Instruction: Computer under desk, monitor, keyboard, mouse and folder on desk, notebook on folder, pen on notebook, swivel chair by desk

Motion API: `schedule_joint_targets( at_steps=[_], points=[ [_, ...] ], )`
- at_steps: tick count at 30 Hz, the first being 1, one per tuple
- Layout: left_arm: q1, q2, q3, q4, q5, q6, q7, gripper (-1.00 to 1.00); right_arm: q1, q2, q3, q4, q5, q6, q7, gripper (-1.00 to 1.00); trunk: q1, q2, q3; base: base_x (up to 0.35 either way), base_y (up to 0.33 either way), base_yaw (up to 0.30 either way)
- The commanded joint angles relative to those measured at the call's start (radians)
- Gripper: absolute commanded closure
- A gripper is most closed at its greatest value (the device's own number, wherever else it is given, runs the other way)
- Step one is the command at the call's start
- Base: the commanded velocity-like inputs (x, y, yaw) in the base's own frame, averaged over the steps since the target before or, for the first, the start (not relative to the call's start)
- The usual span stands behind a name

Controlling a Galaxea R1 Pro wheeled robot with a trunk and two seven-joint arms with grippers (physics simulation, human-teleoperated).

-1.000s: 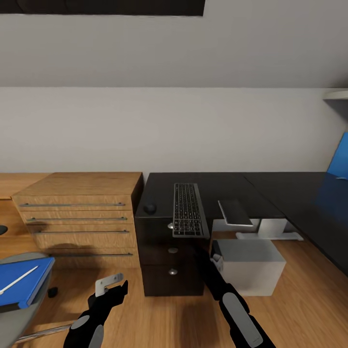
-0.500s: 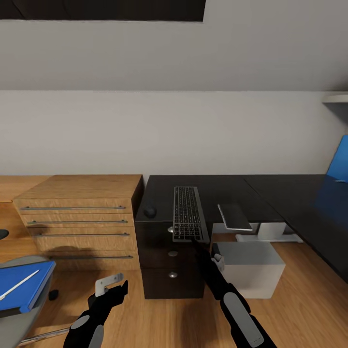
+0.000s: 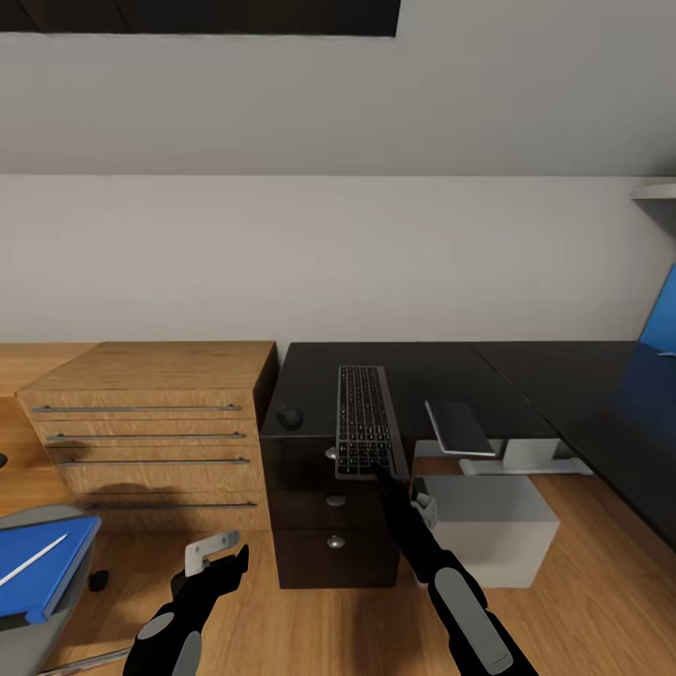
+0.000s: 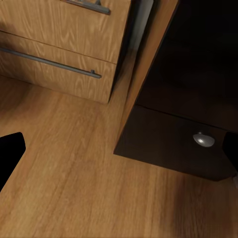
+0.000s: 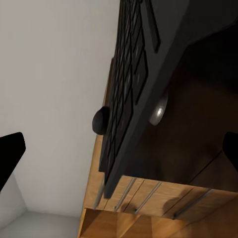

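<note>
The keyboard point(image 3: 364, 422) lies lengthwise on the black desk point(image 3: 441, 366), its near end overhanging the front edge. The mouse point(image 3: 290, 417) sits to its left and the dark notebook point(image 3: 457, 427) to its right. My right gripper point(image 3: 381, 469) is open just below the keyboard's point(image 5: 130, 84) near end, with the mouse point(image 5: 100, 120) beyond. My left gripper point(image 3: 222, 556) hangs open low over the floor. The grey computer point(image 3: 488, 526) stands on the floor by the desk. The blue folder point(image 3: 42, 563) with the white pen point(image 3: 33, 560) lies on the swivel chair point(image 3: 28, 638). The monitor is out of view.
A light wood chest point(image 3: 150, 422) with long steel handles stands against the desk's left side. The desk's drawers with silver knobs point(image 4: 203, 140) face me. The desk's right wing runs toward me under a blue panel point(image 3: 662, 314). Wood floor point(image 3: 300, 629) lies between my arms.
The whole picture has slid a little down and spread outward to both sides, so the camera has moved. Both grippers hold the same pose and nothing on the desk has shifted.
</note>
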Motion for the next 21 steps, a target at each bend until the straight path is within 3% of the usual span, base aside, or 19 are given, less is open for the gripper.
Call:
schedule_joint_targets(
  at_steps=[1, 9, 21],
  points=[
    [-0.001, 0.0, -0.001, -0.001, 0.011, 0.004, 0.007, -1.0, 0.0, 0.0, 0.0, 0.0, -0.01, 0.004, 0.003, -1.0, 0.0, 0.0, -0.001, 0.031, 0.0, 0.0],
    [-0.001, 0.0, -0.001, -0.001, 0.011, 0.004, 0.007, -1.0, 0.0, 0.0, -0.009, 0.009, -0.01, 0.004, 0.002, -1.0, 0.0, 0.0, -0.001, 0.012, 0.0, 0.0],
    [-0.001, 0.0, -0.001, -0.002, 0.01, 0.003, 0.007, -1.0, 0.0, 0.003, -0.061, 0.055, -0.011, 0.004, 0.002, -1.0, 0.0, 0.0, -0.001, 0.001, 0.0, 0.0]
  ],
)
